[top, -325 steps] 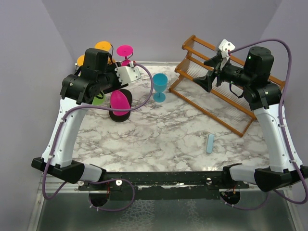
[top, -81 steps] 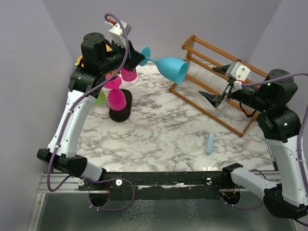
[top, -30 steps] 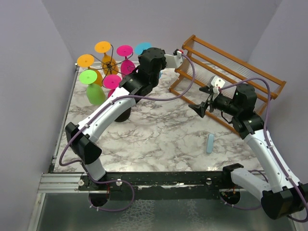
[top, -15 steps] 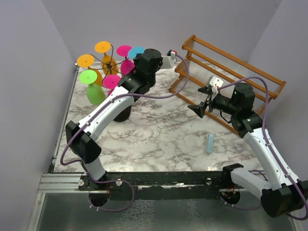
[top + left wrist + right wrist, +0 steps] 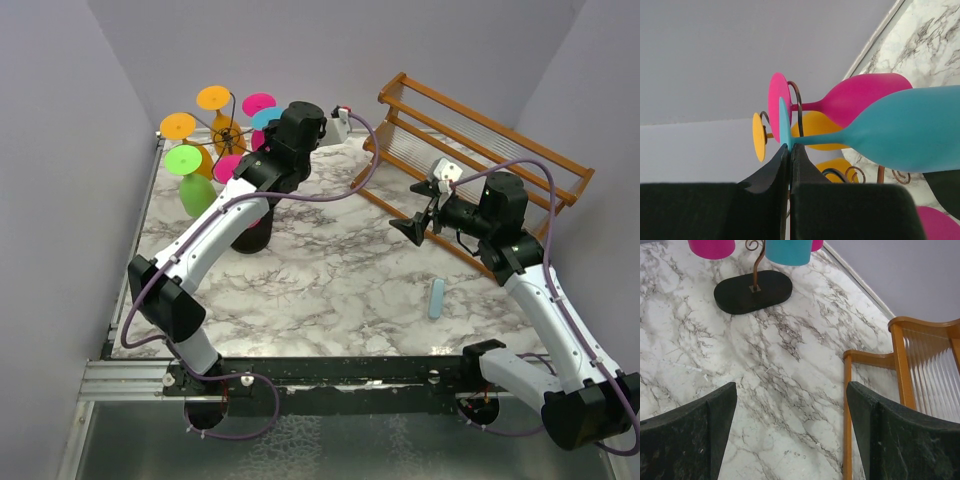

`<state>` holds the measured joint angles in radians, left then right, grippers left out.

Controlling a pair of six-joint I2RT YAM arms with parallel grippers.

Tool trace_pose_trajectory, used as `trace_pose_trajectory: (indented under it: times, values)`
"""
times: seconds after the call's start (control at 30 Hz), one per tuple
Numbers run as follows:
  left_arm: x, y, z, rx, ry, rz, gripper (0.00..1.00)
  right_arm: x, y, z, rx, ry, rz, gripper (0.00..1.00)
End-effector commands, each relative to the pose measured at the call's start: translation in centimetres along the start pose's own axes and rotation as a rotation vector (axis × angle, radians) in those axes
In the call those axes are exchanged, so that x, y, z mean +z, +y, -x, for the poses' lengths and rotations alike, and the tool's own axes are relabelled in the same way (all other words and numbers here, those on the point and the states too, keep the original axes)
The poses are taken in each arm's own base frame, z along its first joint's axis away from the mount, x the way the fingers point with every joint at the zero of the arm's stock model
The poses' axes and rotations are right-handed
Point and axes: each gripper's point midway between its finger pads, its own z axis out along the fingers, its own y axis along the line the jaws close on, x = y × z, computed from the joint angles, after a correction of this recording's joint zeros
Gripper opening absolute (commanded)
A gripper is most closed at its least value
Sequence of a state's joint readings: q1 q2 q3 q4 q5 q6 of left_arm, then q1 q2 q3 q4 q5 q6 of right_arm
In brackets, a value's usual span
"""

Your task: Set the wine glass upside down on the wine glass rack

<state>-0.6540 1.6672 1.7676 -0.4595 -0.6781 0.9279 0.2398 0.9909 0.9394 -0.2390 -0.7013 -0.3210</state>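
Observation:
My left gripper (image 5: pixel 789 148) is shut on the rim of the blue wine glass's foot (image 5: pixel 784 122). The glass (image 5: pixel 900 132) hangs bowl-down at the wine glass rack (image 5: pixel 798 102), a dark wire tree with curled arms. From above, its foot (image 5: pixel 267 118) sits among the other feet at the rack's top. I cannot tell whether the stem rests in a wire arm. The right wrist view shows its blue bowl (image 5: pixel 788 251) above the rack's black oval base (image 5: pixel 753 291). My right gripper (image 5: pixel 413 208) stands open over the marble, nothing between its fingers.
Pink (image 5: pixel 259 103), orange (image 5: pixel 214 97) and green (image 5: pixel 182 159) glasses hang on the rack (image 5: pixel 229 132). A brown wooden slatted rack (image 5: pixel 470 150) stands at the back right, close to my right gripper (image 5: pixel 790 395). A small light-blue object (image 5: pixel 436 297) lies on the table.
My left arm has carried the blue glass leftward, closer in among the rack's hanging glasses. The right arm has come down and stays open.

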Motion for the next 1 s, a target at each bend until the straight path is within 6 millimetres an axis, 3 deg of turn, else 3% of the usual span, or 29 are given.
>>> trace_pose_trajectory:
  times: [0.0, 0.6, 0.97]
  values:
    - [-1.6, 1.6, -1.1, -0.036, -0.006, 0.019, 0.0, 0.1, -0.1, -0.2, -0.017, -0.007, 0.008, 0.9]
    - [-3.3, 1.0, -2.7, -0.027, -0.004, -0.026, 0.0, 0.3, -0.5, -0.9, -0.015, 0.01, -0.003, 0.9]
    - [-4.5, 0.6, -2.6, -0.051, -0.041, -0.083, 0.0, 0.4, -0.6, -1.2, -0.01, 0.018, -0.001, 0.9]
